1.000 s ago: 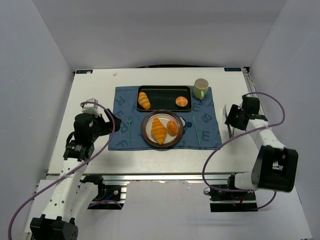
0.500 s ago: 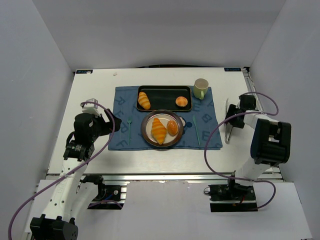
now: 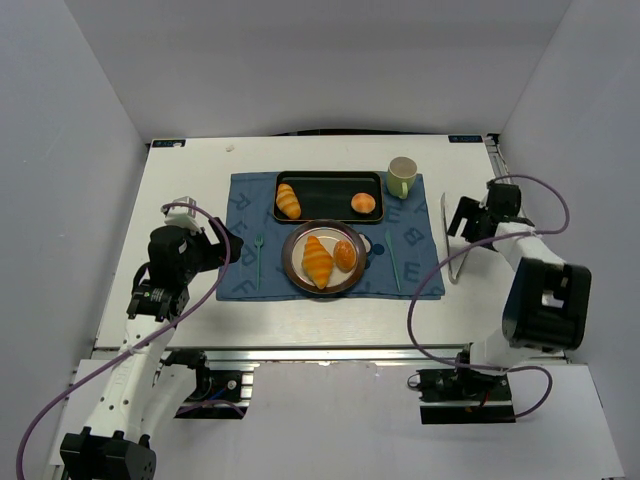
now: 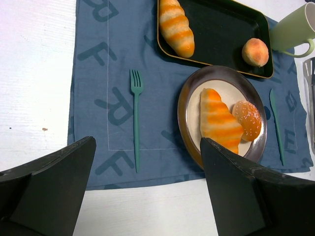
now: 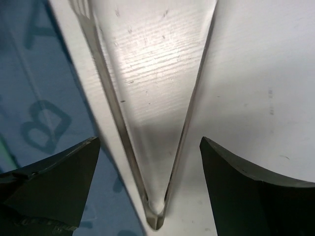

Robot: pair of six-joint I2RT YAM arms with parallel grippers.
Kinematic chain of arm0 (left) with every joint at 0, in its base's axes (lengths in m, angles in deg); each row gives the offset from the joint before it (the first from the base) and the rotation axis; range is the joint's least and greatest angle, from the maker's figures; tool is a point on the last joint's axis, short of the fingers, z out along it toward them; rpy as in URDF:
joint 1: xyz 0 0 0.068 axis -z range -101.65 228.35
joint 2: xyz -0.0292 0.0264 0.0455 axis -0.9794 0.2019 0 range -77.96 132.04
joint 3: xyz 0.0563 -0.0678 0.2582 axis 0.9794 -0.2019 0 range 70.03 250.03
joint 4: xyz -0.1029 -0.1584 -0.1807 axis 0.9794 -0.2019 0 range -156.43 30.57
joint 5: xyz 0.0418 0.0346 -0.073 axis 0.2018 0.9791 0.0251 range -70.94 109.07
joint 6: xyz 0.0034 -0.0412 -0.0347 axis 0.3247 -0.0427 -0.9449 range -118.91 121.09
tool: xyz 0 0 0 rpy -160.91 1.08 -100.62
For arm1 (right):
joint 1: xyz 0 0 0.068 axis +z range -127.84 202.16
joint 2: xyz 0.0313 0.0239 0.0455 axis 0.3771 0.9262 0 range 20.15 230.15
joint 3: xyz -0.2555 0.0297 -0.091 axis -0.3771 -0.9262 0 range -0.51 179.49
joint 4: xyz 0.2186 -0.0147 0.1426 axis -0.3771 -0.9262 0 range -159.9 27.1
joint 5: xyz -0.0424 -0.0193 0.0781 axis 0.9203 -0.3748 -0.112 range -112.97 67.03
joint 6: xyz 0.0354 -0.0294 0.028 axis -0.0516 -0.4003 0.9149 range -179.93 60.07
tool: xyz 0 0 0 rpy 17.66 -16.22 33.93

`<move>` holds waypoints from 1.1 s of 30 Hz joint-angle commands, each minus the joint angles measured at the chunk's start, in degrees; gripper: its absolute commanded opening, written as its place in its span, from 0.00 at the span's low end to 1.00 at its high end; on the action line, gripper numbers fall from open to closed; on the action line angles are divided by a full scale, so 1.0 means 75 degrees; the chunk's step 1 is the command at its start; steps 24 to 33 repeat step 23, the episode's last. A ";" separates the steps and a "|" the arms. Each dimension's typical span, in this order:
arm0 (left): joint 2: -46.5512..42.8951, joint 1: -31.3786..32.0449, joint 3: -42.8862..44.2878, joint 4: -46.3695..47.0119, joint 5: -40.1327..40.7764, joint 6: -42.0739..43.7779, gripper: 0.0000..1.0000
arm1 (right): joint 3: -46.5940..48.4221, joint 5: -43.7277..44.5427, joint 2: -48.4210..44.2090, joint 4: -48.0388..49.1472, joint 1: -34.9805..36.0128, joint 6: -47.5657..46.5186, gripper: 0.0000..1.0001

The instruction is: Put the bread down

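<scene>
top view: my left arm is bent up by the left edge of the mat point(image 3: 240, 200), its tool point(image 3: 228, 250) spread wide near the fork point(image 4: 136, 118), holding nothing. my right arm folds in over the right of the worktop point(image 3: 190, 180); its tool point(image 5: 149, 141) gapes wide too, empty, with the joined end of the tongs point(image 5: 152, 88) nearer the front than its fingers. on the plate point(image 3: 296, 270) lies a croissant point(image 3: 317, 260), long axis near to far, a bun point(image 3: 345, 255) touching its right side. two more breads sit in the tray point(image 3: 325, 180).
</scene>
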 commanded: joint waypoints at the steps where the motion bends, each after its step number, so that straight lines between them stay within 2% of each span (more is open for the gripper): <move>1: -0.0074 0.0032 -0.0051 0.0140 -0.0027 -0.0017 0.98 | 0.0329 0.0313 -0.1299 -0.0498 -0.0045 0.0345 0.89; 4: -0.0109 0.0032 -0.0051 0.0140 0.0008 -0.0017 0.98 | 0.0002 -0.0015 -0.2446 -0.0862 -0.0022 0.0767 0.89; 10: -0.0133 0.0032 -0.0051 0.0140 -0.0003 -0.0017 0.98 | -0.1569 -0.2063 -0.4663 -0.0372 -0.0034 0.1341 0.89; 13: -0.0133 0.0032 -0.0039 0.0140 -0.0015 -0.0006 0.98 | -0.1628 -0.2651 -0.5088 -0.0347 -0.0010 0.1388 0.89; 33: -0.0262 0.0032 -0.0051 0.0129 0.0090 -0.0006 0.98 | -0.1511 -0.3039 -0.5148 -0.0523 -0.0010 0.1107 0.89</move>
